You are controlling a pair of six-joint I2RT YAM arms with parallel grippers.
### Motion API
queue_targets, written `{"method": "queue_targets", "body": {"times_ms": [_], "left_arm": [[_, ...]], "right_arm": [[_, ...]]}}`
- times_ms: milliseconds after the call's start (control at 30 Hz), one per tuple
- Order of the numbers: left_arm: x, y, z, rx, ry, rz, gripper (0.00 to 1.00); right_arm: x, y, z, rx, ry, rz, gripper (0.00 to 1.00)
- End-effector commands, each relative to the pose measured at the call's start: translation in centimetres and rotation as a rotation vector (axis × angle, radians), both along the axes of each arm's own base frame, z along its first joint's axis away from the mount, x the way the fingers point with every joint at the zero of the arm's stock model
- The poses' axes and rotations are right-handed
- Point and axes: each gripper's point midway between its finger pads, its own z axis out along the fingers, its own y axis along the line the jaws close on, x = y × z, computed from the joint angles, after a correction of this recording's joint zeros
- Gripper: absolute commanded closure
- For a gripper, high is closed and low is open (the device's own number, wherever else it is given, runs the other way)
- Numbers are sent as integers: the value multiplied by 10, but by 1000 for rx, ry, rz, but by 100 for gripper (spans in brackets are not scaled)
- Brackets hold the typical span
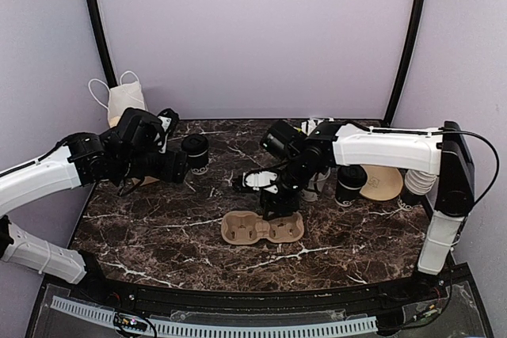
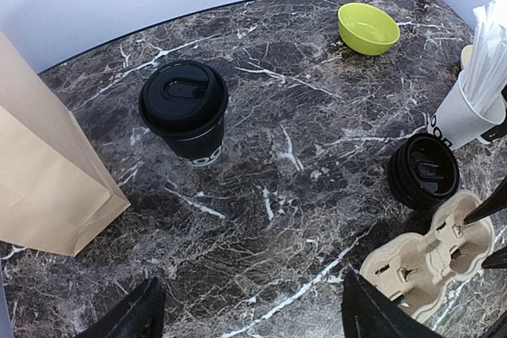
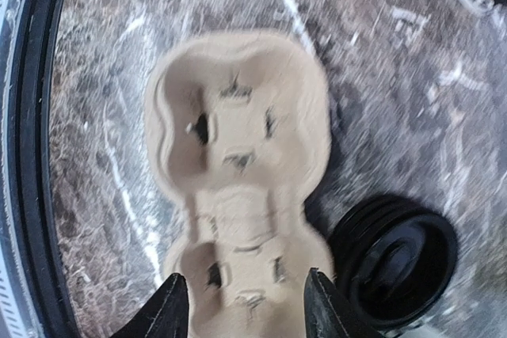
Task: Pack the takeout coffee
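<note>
Ahead of the left hand, at its 11 o'clock and apart, the takeout coffee stands upright and lidded on the bench. Left hand is spread, empty. Best move, likely: steer toward 11, centre on the cup wall below the lid, squeeze lightly, keep it upright. Right hand is spread over the cup carrier; contact unclear. Paper bag sits at 9 o'clock.

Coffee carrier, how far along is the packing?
Nothing packed: both slots of the carrier are empty. In hand: the right gripper straddles its end, grip unclear. Still to do: the lidded coffee stands on the table before the open left gripper.
</note>
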Motion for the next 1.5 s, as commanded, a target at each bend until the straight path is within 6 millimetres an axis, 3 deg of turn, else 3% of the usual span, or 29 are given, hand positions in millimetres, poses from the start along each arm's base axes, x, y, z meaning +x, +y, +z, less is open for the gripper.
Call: {"method": "queue_targets", "body": {"times_ms": [0, 267, 733, 1067, 1467], "left_arm": [[0, 8, 17, -12, -42, 13, 21], [-5, 20, 21, -8, -66, 35, 20], [-5, 24, 14, 0, -63, 40, 20], [-6, 26, 10, 0, -57, 42, 20], [-5, 30, 11, 3, -65, 47, 20]], "right_arm": [[11, 25, -1, 37, -27, 72, 51], [10, 30, -17, 13, 1, 74, 49], [-2, 27, -39, -54, 40, 111, 47], [1, 26, -51, -100, 24, 104, 45], [-8, 26, -60, -138, 2, 121, 49]]}}
